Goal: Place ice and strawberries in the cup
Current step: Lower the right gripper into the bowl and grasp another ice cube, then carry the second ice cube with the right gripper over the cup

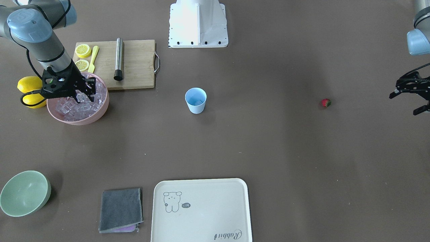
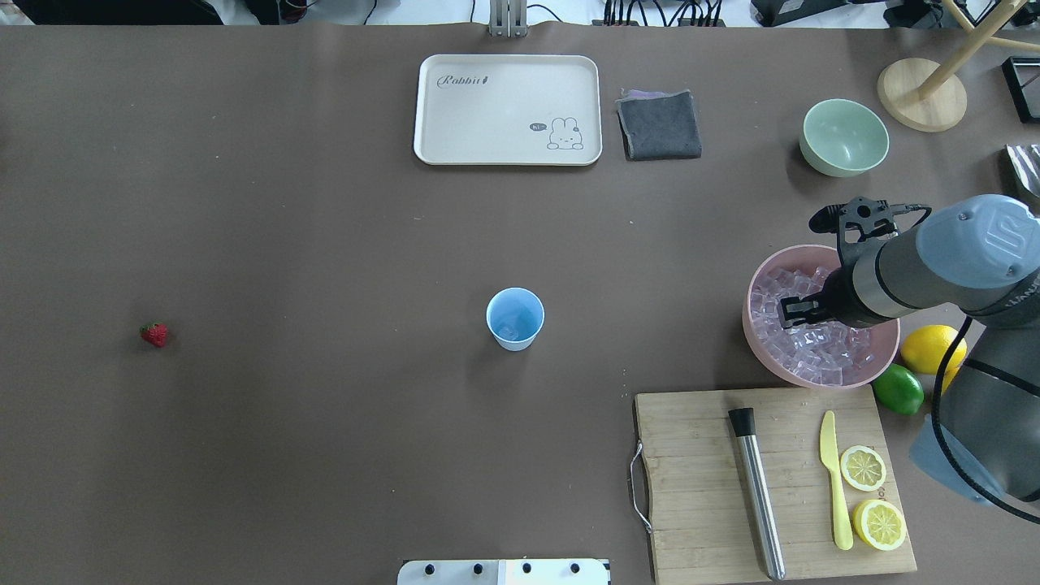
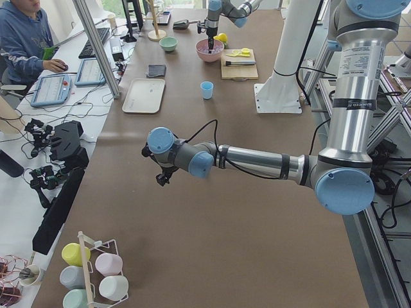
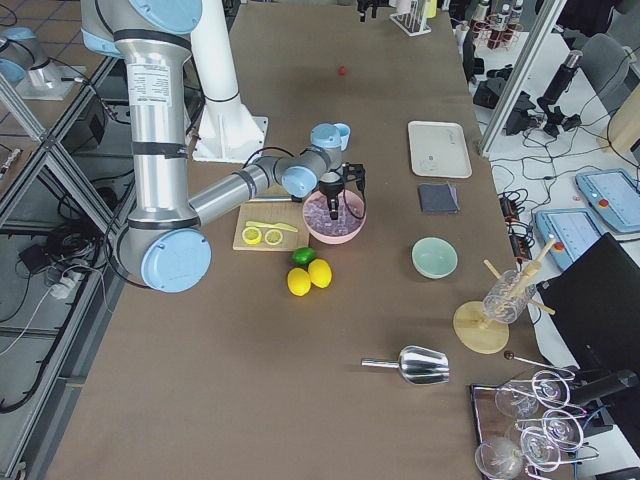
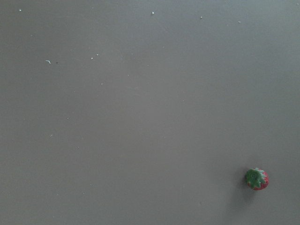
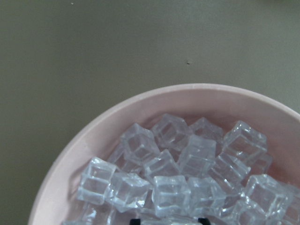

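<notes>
Ice (image 6: 166, 187) crowds the pink bowl (image 6: 93, 136), right gripper (image 6: 168, 221) tips barely showing.

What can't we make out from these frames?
- Whether the right gripper holds anything: in the front-facing view its fingertips are sunk among the ice, and the right wrist view's bottom edge crops them.
- How much ice is in the cup: too small and glary in the overhead view.
- The left gripper: partly cut off by the front-facing view's right edge.

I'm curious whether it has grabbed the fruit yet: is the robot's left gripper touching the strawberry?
Apart. The exterior front-facing view shows the left gripper off to one side of the strawberry, with bare table between them.
</notes>
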You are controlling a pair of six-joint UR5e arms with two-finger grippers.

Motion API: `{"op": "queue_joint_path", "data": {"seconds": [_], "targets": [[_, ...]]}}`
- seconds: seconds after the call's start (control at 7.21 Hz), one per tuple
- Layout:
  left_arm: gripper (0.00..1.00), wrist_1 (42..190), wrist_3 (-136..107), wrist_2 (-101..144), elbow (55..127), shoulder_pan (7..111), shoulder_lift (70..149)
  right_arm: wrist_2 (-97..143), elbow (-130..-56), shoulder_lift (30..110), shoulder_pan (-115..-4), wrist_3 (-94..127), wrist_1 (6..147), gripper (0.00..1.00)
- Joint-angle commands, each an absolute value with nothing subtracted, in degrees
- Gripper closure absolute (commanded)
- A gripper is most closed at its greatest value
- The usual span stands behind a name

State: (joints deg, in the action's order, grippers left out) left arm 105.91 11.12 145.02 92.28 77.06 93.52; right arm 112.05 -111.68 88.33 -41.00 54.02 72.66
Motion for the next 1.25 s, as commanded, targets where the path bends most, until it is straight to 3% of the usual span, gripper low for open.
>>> {"op": "queue_joint_path", "data": {"seconds": [0.0,0.14,0.56,1.11], "targets": [[0.02,105.91,11.16,145.02,92.29,76.64,93.52,113.37,-112.84,87.54,-43.49,53.88,72.95,1.0],[0.02,106.0,11.08,145.02,92.29,76.64,93.52,115.82,-114.42,85.54,-44.55,53.88,76.26,1.0],[0.02,106.0,11.07,145.02,92.11,75.94,93.69,116.81,-114.35,69.39,-44.83,56.93,94.35,1.0],[0.02,105.91,10.99,145.11,92.02,75.85,93.69,110.17,-109.71,55.5,-36.15,73.63,94.75,1.0]]}}
